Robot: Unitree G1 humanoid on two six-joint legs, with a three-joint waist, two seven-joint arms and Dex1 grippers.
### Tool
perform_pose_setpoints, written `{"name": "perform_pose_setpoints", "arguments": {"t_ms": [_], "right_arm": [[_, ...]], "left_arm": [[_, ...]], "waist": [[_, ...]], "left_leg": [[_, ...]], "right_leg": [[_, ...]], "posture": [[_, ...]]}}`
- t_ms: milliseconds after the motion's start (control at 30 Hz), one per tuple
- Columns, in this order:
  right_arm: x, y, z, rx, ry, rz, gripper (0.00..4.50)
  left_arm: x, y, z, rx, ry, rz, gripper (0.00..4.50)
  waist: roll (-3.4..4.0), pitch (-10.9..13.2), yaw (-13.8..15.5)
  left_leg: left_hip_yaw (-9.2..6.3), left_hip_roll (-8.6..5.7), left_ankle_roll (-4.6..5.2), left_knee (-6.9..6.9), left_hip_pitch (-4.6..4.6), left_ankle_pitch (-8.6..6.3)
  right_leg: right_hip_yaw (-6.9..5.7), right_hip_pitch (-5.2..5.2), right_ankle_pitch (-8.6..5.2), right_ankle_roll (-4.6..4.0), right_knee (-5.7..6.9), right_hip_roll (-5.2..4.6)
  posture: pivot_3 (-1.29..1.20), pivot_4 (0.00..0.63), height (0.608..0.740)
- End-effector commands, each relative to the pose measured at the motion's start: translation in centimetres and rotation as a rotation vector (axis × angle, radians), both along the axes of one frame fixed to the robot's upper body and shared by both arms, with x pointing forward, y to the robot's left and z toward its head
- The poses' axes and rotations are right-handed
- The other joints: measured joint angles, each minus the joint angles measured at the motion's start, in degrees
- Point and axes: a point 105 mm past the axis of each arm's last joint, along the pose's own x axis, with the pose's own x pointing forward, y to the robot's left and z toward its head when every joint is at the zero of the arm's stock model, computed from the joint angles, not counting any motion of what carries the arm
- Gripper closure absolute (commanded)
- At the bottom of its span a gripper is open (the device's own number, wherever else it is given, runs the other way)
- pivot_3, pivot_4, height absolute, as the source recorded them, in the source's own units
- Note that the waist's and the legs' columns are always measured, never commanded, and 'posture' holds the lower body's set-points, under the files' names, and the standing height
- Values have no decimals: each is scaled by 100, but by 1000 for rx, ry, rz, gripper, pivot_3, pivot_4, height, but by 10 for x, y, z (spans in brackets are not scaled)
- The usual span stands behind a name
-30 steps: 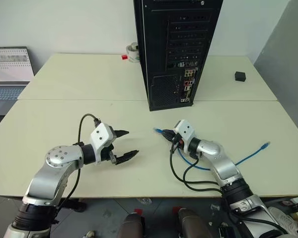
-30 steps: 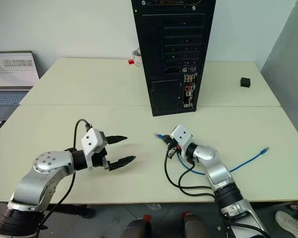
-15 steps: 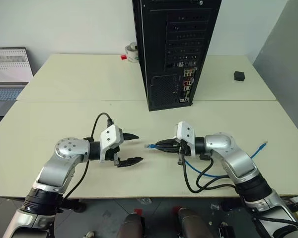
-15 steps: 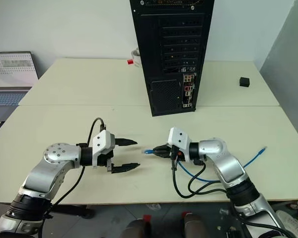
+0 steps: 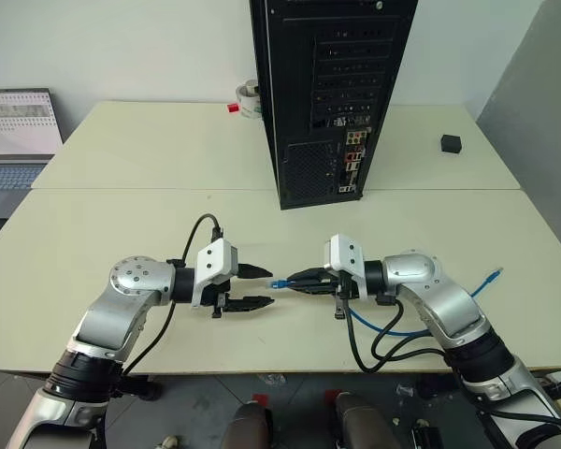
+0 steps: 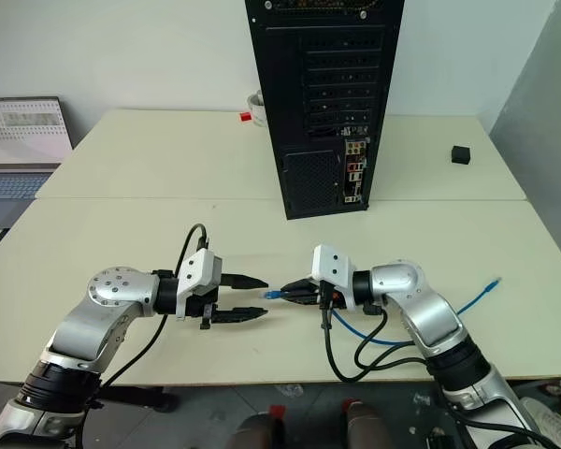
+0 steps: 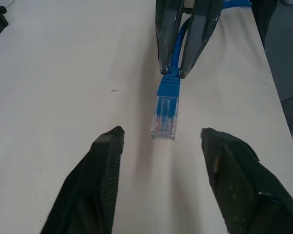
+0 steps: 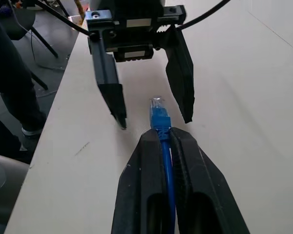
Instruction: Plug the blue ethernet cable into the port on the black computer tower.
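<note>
Left wrist view puts the cable's [image 7: 167,105] clear plug between the two fingers of the left gripper [image 7: 161,146], which stand partly apart with nothing in them. The right gripper [image 5: 290,281] is clamped shut on the cable just behind that plug and holds it out level above the table [image 5: 122,215], tip toward the left gripper. The rest of the cord droops behind the right arm to the tabletop, its far plug [image 5: 495,275] lying near the right edge.

The cord looks light and limp, so it should sag wherever it is unsupported; the plug is small, hard and probably slick, with a thin latch tab that could snap. Best to grip the plug body or the boot right behind it.

The table is pale, smooth and flat. The tower [image 5: 332,94] stands at the back, well away from both grippers, its port cluster [image 5: 352,161] facing the robot. A tape roll [image 5: 249,98], a small black cube [image 5: 451,143] and a laptop [image 5: 19,136] sit around the edges, and plain walls close the room.
</note>
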Motion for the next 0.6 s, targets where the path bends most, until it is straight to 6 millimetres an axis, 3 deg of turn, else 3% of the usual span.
{"name": "perform_pose_setpoints", "arguments": {"t_ms": [33, 267, 467, 600], "right_arm": [[-7, 4, 14, 14, -59, 51, 4500], [-10, 5, 14, 9, -70, 71, 4500], [-11, 7, 13, -6, -91, 85, 4500], [-8, 6, 13, -30, -118, 92, 3633]], "left_arm": [[-2, -4, 10, -22, -36, -36, 2777], [-5, -9, 6, -27, -40, -53, 4258], [-9, -9, 1, -16, -48, -58, 4259], [-9, -9, 0, -17, -72, -54, 4259]], "waist": [[0, 0, 0], [0, 0, 0], [0, 0, 0], [0, 0, -1]], "left_leg": [[0, 0, 0, 0, 0, 0], [0, 0, 0, 0, 0, 0], [0, 0, 0, 0, 0, 0], [0, 0, 0, 0, 0, 0]], "right_leg": [[0, 0, 0, 0, 0, 0], [-1, 0, 0, 0, 0, 0], [0, 0, 0, 0, 0, 0], [0, 0, 0, 0, 0, 0]], "posture": [[0, 150, 740], [0, 150, 740], [0, 150, 740], [0, 150, 740]]}}
